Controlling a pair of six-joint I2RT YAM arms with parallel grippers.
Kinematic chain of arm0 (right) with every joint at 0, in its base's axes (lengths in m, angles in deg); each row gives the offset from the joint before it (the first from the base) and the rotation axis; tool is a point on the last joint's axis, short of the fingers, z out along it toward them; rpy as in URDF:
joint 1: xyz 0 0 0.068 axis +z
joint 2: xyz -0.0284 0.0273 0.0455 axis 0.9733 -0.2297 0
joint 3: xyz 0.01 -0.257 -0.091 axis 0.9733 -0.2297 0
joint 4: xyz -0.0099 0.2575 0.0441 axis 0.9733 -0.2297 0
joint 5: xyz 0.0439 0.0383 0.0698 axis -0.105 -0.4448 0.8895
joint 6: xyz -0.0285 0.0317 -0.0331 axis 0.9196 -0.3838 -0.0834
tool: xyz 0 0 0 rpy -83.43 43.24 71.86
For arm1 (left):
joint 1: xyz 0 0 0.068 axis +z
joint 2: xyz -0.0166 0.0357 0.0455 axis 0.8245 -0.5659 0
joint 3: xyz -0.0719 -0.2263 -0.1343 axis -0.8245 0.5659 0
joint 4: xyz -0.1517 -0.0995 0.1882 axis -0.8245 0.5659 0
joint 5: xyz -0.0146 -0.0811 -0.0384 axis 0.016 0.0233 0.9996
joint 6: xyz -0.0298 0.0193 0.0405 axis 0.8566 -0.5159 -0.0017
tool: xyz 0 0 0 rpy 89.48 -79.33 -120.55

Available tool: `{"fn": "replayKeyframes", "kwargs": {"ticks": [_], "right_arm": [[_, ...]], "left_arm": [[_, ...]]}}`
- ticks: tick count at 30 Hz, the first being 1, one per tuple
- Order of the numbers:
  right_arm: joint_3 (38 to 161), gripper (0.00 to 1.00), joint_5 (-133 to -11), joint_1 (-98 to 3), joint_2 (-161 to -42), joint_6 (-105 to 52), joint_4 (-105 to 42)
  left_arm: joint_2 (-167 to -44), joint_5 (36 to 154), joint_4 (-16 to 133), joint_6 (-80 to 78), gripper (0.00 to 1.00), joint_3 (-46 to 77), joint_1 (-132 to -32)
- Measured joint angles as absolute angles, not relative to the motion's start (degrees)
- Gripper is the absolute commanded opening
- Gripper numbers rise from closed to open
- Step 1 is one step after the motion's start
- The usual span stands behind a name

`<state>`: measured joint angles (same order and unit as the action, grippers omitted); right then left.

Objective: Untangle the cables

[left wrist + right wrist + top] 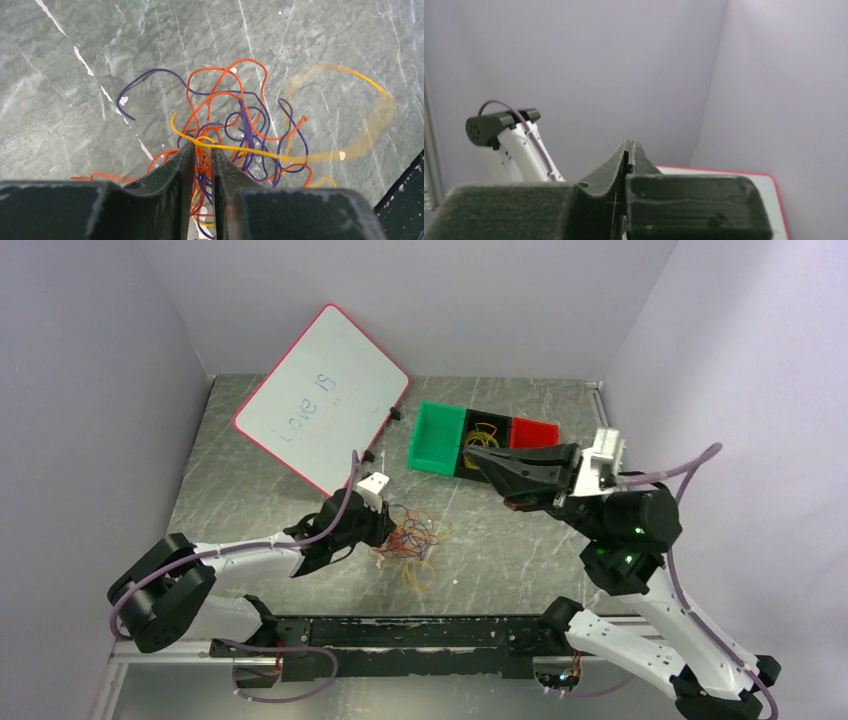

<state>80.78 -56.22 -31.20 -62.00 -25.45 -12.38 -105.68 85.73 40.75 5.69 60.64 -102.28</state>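
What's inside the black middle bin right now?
A few yellow cable loops lie in the black bin. The shut right gripper hangs over its near end, so whatever sits there is hidden.

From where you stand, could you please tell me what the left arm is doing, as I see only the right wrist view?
Observer: The left gripper is down in the cables. Orange and purple strands run between its narrowly parted jaws, but I cannot tell whether it pinches them.
Operator: Thank you. Where does my right gripper sit over the table?
Observer: In the top view, the right gripper is shut and holds nothing, and its tip overlaps the black bin, the middle one of three.
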Motion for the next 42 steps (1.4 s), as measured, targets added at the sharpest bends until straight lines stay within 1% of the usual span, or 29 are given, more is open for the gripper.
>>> {"fn": "replayKeyframes", "kwargs": {"ticks": [4, 5, 7, 10, 12, 17, 19, 22, 27, 31, 37, 42], "right_arm": [[81.5, 0.00, -59.2, -31.2, -61.2, -23.9, -12.4], [81.5, 0.03, -60.1, -31.2, -61.4, -23.3, -13.7], [81.6, 0.12, -62.9, -31.2, -62.4, -22.1, -17.4], [81.6, 0.23, -68.5, -31.2, -64.0, -21.1, -23.8], [80.9, 0.27, -72.6, -31.2, -65.0, -21.1, -27.3], [78.2, 0.33, -81.6, -31.2, -68.1, -23.4, -35.8], [77.1, 0.35, -83.8, -31.2, -70.5, -25.1, -38.4], [74.4, 0.38, -84.6, -31.2, -73.6, -27.3, -40.0], [71.0, 0.43, -81.8, -31.2, -80.6, -28.7, -39.8], [72.5, 0.44, -76.8, -31.2, -89.3, -27.3, -37.6], [80.8, 0.49, -68.5, -31.2, -104.7, -24.8, -36.3], [88.3, 0.50, -62.1, -31.1, -114.5, -24.7, -35.3]], "left_arm": [[-105.3, 84.7, 41.5, 5.8, 0.11, 60.6, -102.3], [-105.1, 84.4, 41.9, 5.8, 0.09, 60.6, -102.3], [-104.1, 83.9, 42.5, 5.8, 0.07, 60.6, -102.3], [-101.2, 83.2, 43.5, 5.7, 0.08, 60.6, -102.2], [-98.3, 82.5, 44.1, 5.7, 0.15, 60.6, -102.3], [-91.5, 79.1, 47.1, 7.0, 0.41, 60.6, -102.3], [-90.1, 77.6, 49.1, 9.2, 0.47, 60.6, -102.2], [-89.2, 75.6, 52.4, 13.2, 0.47, 60.6, -102.2], [-89.0, 72.6, 57.8, 20.0, 0.44, 61.1, -102.2], [-82.8, 70.5, 60.4, 24.2, 0.46, 64.0, -102.2], [-69.3, 64.6, 68.6, 28.8, 0.48, 64.5, -102.2], [-64.3, 60.6, 75.9, 29.8, 0.48, 61.7, -102.2]]}}
